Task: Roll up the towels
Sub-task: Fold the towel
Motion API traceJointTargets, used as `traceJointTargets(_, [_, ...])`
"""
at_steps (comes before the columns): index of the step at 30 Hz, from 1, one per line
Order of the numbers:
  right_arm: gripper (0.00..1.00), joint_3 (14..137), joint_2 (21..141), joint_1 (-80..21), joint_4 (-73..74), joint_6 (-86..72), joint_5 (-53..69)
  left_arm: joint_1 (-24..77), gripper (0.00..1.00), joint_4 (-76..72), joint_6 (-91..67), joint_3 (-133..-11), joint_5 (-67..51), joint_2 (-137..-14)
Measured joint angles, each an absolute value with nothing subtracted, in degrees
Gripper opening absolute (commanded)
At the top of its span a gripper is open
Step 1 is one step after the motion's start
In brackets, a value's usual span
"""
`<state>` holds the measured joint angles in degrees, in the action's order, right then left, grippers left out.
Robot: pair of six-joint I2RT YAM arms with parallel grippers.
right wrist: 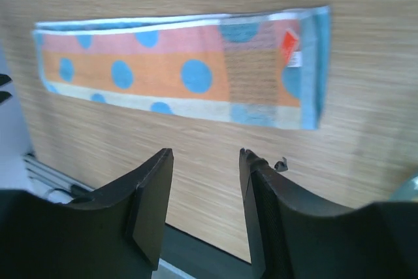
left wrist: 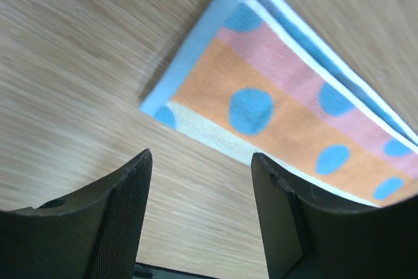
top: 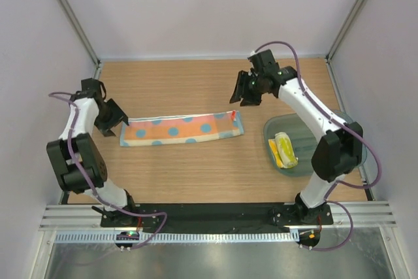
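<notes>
A towel [top: 181, 129] lies flat on the wooden table, folded into a long strip with orange and pink bands, blue spots and a light blue border. My left gripper [top: 112, 117] hovers open just off its left end, nothing between the fingers; in the left wrist view the towel's corner [left wrist: 294, 115] lies beyond the gripper [left wrist: 201, 161]. My right gripper [top: 247, 89] is raised, open and empty, behind the strip's right end. The right wrist view shows the whole towel [right wrist: 176, 70] past the gripper [right wrist: 206, 155]. A yellow towel [top: 285, 149] sits rolled up in the tub.
A clear bluish plastic tub [top: 269, 136] stands at the right, partly under my right arm. White walls with metal posts close in the table on three sides. A black rail runs along the near edge by the arm bases.
</notes>
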<state>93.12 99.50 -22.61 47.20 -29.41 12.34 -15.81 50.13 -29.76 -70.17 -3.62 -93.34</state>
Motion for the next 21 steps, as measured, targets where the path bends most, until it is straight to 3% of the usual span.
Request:
traceJointTargets(4, [0.51, 78.5, 93.2, -27.8, 39.4, -38.5, 13.2, -13.3, 0.59, 49.3, -30.7, -68.5, -2.8, -82.5])
traceJointTargets(9, [0.52, 68.0, 94.6, -32.8, 34.7, -45.4, 11.9, -8.1, 0.63, 45.6, -30.8, -63.3, -3.3, -69.5])
traceJointTargets(12, [0.52, 65.9, 95.5, -32.2, 34.6, -47.3, 9.4, -5.0, 0.75, 40.2, -31.0, -55.4, -3.9, -60.7])
traceJointTargets(16, [0.52, 65.5, 96.0, -30.0, 33.2, -48.3, 7.3, -3.1, 0.72, 37.5, -31.3, -49.5, -4.9, -53.9])
traceJointTargets(21, [0.53, 64.6, 98.1, -26.0, 30.4, -48.7, 6.7, -1.8, 0.71, 36.2, -29.8, -50.6, -4.3, -52.4])
